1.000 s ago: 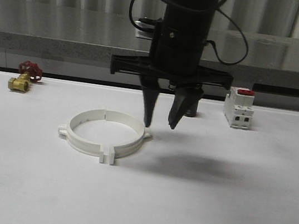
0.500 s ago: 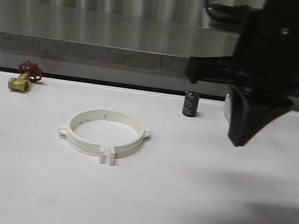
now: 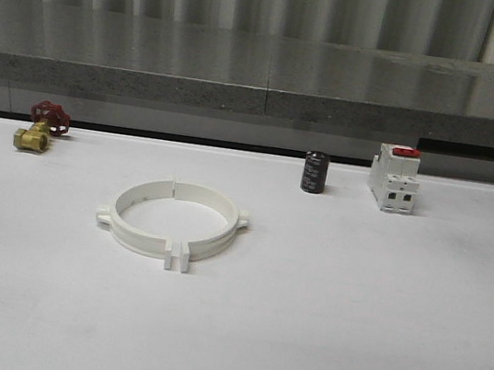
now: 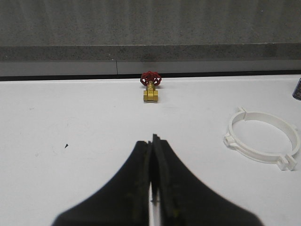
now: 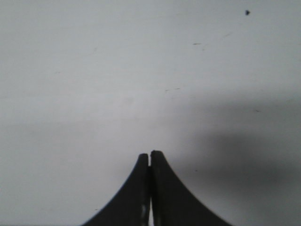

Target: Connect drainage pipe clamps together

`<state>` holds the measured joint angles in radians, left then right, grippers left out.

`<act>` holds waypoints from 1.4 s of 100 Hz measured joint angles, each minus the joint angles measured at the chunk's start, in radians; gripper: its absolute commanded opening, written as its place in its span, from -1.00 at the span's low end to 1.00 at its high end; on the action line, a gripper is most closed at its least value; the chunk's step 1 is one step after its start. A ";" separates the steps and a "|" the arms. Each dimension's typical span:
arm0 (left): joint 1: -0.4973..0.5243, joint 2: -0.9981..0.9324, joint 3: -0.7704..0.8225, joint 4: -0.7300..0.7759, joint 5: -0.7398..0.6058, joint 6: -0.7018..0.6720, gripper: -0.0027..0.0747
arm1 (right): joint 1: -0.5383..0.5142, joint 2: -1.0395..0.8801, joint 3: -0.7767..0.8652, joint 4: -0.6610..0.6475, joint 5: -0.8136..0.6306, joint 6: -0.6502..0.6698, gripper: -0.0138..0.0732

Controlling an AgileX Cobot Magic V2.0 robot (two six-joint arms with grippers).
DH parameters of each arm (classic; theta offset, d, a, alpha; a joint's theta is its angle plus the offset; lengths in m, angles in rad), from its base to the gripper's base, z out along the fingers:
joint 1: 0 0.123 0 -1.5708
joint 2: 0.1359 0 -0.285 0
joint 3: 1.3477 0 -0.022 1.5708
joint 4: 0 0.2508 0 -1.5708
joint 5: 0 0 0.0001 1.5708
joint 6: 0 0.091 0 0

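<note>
The two white drainage pipe clamps (image 3: 173,220) lie on the white table as one ring, their end tabs side by side at the front and at the back. In the left wrist view the same ring (image 4: 263,145) lies off to one side, well apart from my left gripper (image 4: 153,139), which is shut with nothing in it. My right gripper (image 5: 149,155) is shut too, hanging empty over bare table with its shadow beside it.
A brass valve with a red handwheel (image 3: 40,125) sits at the far left near the table's back edge. A small black cylinder (image 3: 315,172) and a white boxy switch with a red top (image 3: 394,177) stand at the back right. A grey ledge runs behind the table.
The right arm, which hung just over the ring's right side, swung right and has left the front view. The ring has not moved.
</note>
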<state>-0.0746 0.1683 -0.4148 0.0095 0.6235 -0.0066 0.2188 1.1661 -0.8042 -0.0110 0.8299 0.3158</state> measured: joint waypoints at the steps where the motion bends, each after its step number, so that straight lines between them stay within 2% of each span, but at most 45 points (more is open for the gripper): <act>1: 0.000 0.000 0.000 0.000 0.000 0.000 -0.99 | -0.005 -0.004 0.005 0.000 0.000 0.000 -0.83; 23: 0.000 0.000 0.000 0.000 0.000 0.000 -0.99 | -0.148 -0.140 0.075 0.000 -0.004 0.000 -0.83; 37: 0.000 0.000 0.000 0.000 0.000 0.000 -0.99 | -0.201 -0.252 0.131 0.000 -0.039 0.000 -0.83; 74: 0.000 0.000 0.000 0.000 0.000 0.000 -0.99 | -0.209 -0.642 0.292 -0.097 -0.102 0.000 -0.83; 107: 0.000 0.000 0.000 0.000 0.000 0.000 -0.99 | -0.209 -0.914 0.420 -0.151 -0.157 0.000 -0.83; 119: 0.000 0.000 0.000 0.000 0.000 0.000 -0.99 | -0.209 -0.995 0.475 -0.183 -0.244 0.000 -0.83; 140: 0.000 0.000 0.000 0.000 0.000 0.000 -0.99 | -0.239 -1.128 0.648 -0.195 -0.540 -0.015 -0.83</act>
<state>-0.0746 0.1683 -0.4148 0.0095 0.6235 -0.0066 -0.0197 0.0384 -0.1564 -0.2060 0.2899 0.3005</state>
